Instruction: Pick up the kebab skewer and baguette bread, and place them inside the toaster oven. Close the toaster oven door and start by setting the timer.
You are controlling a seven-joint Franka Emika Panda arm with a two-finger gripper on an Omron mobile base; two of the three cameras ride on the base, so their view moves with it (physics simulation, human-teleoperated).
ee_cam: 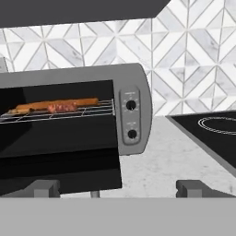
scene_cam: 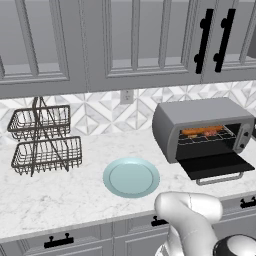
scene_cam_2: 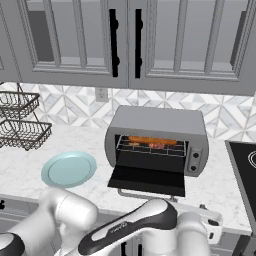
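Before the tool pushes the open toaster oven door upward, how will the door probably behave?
The toaster oven door looks stiff, a framed glass panel, so it should swing as one piece. It probably pivots along the oven edge. Its bar handle may be slippery.

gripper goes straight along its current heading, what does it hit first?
Probably the toaster oven: the open gripper looks along at its lower right corner, near the open toaster oven door's right edge. Depth is unclear, so which of the two comes first is a guess.

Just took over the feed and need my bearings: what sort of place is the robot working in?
A simulated home kitchen, by the look of it: a marble-look counter under grey wall cabinets, a toaster oven with its door open, and a black cooktop to its right.
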